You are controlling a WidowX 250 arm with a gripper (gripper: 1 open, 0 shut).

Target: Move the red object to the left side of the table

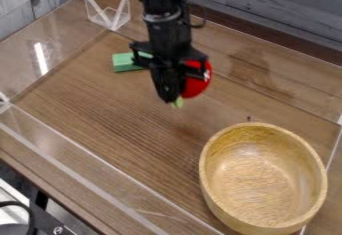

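My gripper (170, 87) hangs over the middle of the brown wood-grain table (107, 129), shut on the red object (195, 79). This small glossy red toy fruit shows at the right of the black fingers, and its pale green stem pokes out below them. It is lifted a little off the tabletop. The black arm reaches down from the top of the view and hides part of the fruit.
A green rectangular block (130, 60) lies just behind and left of the gripper. A round wooden bowl (263, 175) sits at the front right. Low clear acrylic walls (47, 39) edge the table, with a clear stand (107, 14) at the back left.
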